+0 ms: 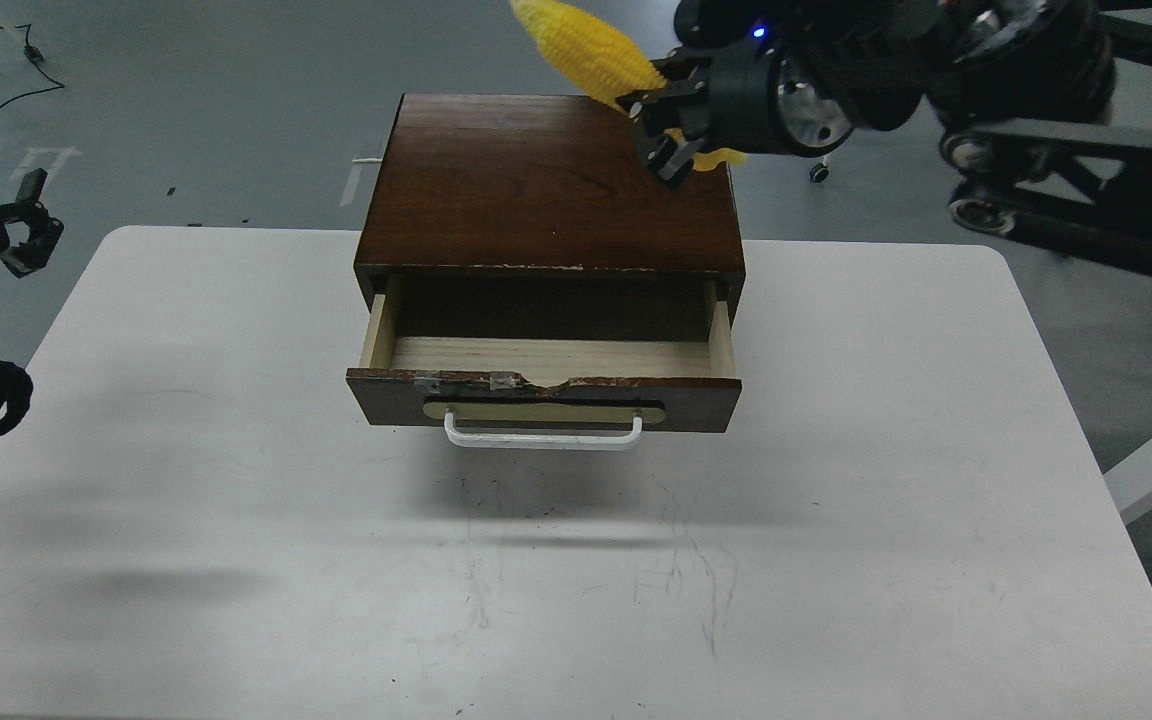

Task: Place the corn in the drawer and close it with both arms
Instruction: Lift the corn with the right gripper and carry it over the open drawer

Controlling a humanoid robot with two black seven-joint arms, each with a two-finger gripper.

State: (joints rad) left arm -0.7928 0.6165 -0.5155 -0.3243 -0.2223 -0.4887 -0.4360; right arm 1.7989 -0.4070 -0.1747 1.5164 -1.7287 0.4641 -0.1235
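The drawer of the dark brown wooden cabinet stands pulled open, its pale wood inside bare, its white bar handle facing me. My right gripper comes in from the upper right, high over the cabinet's back right corner, and is shut on the yellow corn. The cob slants up to the left, its tip cut by the top edge of the view. My left gripper hangs off the table's left edge, far from the drawer, with its fingers apart and holding nothing.
The cabinet sits at the back middle of a white table. A black caster stands on the grey floor at the upper right. A black cable lies on the floor at the upper left.
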